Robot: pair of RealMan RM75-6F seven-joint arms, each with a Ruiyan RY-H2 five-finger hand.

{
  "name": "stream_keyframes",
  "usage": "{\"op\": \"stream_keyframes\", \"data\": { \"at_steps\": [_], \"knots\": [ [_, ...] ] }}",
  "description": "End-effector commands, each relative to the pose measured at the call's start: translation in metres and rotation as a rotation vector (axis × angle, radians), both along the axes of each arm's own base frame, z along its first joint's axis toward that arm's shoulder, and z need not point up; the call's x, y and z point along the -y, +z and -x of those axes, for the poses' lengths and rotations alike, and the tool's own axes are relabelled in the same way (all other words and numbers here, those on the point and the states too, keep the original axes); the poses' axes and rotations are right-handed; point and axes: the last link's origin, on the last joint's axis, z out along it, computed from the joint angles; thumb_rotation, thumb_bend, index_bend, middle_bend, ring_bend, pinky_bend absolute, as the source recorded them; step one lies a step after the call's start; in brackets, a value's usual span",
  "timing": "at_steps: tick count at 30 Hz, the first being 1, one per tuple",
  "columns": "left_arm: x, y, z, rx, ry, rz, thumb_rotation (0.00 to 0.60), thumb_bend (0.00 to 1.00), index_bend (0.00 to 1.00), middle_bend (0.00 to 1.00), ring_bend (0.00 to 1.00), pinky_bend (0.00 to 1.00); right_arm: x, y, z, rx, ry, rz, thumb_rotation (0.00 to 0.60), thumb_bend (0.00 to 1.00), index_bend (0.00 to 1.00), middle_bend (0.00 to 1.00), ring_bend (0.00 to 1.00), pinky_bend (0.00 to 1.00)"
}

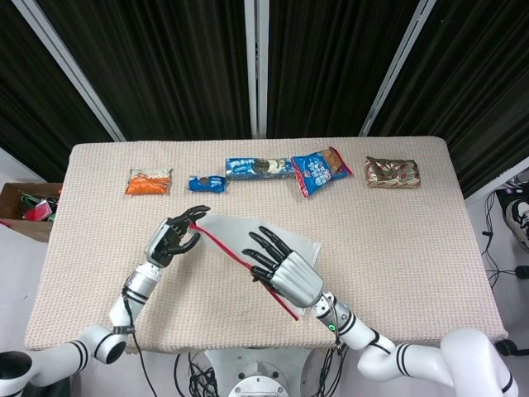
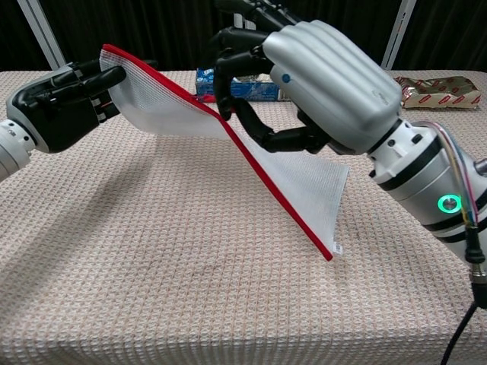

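Black curtains with pale slanted bars back a table (image 1: pixel 397 240) covered in beige woven cloth. Along its far edge lie snack packs in a row — an orange packet (image 1: pixel 149 182), a small blue cookie pack (image 1: pixel 207 184), a longer blue cookie pack (image 1: pixel 258 167), a blue-and-red bag (image 1: pixel 319 170) and a brown-and-red wrapped pack (image 1: pixel 393 172). A cardboard box (image 1: pixel 25 204) sits off the table's left end.

Near the front, the left hand (image 1: pixel 172 240) pinches the upper corner of a white mesh pouch with a red zipper edge (image 2: pixel 183 114), its fingers curled onto that corner. The pouch is lifted and tilted, its low corner near or on the cloth — which, I cannot tell. The right hand (image 1: pixel 285 266) grips the zipper's red pull tab partway along the red edge: in the chest view its dark fingers (image 2: pixel 236 84) hook over the zipper while the thumb comes in from underneath. Both hands are well apart from the snacks.
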Motion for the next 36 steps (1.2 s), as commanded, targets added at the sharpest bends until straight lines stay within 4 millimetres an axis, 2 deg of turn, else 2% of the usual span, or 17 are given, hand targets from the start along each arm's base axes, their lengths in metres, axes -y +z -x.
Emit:
{"op": "stream_keyframes", "data": {
  "at_steps": [1, 10, 21, 27, 33, 36],
  "knots": [
    [-0.002, 0.000, 0.005, -0.019, 0.018, -0.014, 0.600, 0.52, 0.67, 0.23, 0.09, 0.11, -0.004, 0.009, 0.018, -0.021, -0.033, 0.001, 0.600, 0.55, 1.00, 0.26, 0.00, 0.00],
    [-0.005, 0.003, 0.025, -0.090, 0.073, -0.073, 0.600, 0.53, 0.67, 0.23, 0.09, 0.11, -0.014, 0.026, 0.068, -0.105, -0.139, -0.004, 0.600, 0.55, 1.00, 0.26, 0.00, 0.00],
    [0.004, 0.002, 0.048, -0.213, 0.087, -0.122, 0.600, 0.53, 0.68, 0.23, 0.09, 0.11, -0.016, 0.040, 0.113, -0.189, -0.265, -0.008, 0.600, 0.55, 1.00, 0.26, 0.00, 0.00],
    [0.009, 0.000, 0.052, -0.254, 0.076, -0.129, 0.600, 0.53, 0.68, 0.23, 0.09, 0.11, -0.017, 0.047, 0.126, -0.200, -0.309, -0.004, 0.600, 0.55, 1.00, 0.26, 0.00, 0.00],
    [0.012, -0.001, 0.049, -0.288, 0.050, -0.143, 0.600, 0.53, 0.69, 0.23, 0.09, 0.11, -0.018, 0.044, 0.126, -0.199, -0.312, -0.022, 0.600, 0.54, 1.00, 0.26, 0.00, 0.00],
    [0.013, 0.000, 0.049, -0.382, 0.003, -0.173, 0.600, 0.53, 0.66, 0.23, 0.09, 0.11, -0.018, 0.043, 0.126, -0.211, -0.325, -0.064, 0.600, 0.50, 0.93, 0.25, 0.00, 0.00]
  ]
}}
